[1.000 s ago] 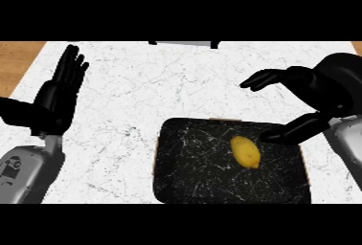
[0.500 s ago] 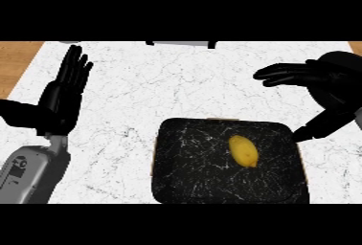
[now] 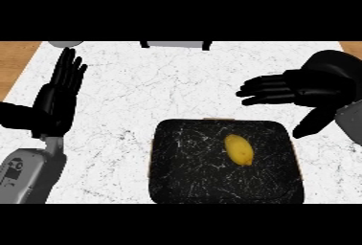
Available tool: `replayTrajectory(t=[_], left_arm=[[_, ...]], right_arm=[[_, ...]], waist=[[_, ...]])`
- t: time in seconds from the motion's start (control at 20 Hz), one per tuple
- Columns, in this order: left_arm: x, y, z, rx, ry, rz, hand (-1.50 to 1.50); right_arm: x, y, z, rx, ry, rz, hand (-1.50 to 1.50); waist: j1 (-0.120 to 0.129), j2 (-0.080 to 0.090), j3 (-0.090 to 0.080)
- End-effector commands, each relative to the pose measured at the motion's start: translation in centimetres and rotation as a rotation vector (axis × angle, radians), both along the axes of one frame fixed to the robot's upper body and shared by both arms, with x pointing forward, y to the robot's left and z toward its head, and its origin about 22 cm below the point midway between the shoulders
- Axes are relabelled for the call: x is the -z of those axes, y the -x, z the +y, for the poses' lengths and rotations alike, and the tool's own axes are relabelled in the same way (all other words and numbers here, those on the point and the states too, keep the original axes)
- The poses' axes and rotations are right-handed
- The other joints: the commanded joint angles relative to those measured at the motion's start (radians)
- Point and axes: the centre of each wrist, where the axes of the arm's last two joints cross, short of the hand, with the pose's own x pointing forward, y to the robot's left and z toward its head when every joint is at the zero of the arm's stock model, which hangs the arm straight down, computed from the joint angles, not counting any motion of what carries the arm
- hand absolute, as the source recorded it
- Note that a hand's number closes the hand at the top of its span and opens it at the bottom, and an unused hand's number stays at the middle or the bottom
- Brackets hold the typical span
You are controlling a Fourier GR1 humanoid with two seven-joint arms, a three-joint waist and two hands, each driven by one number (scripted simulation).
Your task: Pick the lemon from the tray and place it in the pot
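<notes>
Right hand lifted off tray, open, empty; lemon untouched.

lemon on tray, right hand above

White marble-veined counter fills the frame; wooden surface visible at the upper left and upper right corners.

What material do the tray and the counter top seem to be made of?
The tray looks like polished black stone with fine white veins, though it may be only a printed finish. The counter top looks like white marble with thin grey veins, matte.
</notes>
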Motion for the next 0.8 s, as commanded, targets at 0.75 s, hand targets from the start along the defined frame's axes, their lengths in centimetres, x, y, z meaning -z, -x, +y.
replayTrajectory(t=[0.75], left_arm=[[-0.3,0.2,1.5,-0.037,0.012,-0.01,0.0]], right_arm=[[8.9,-0.9,2.4,-0.192,0.14,0.115,-1.5]], waist=[[-0.038,-0.009,-0.001]])
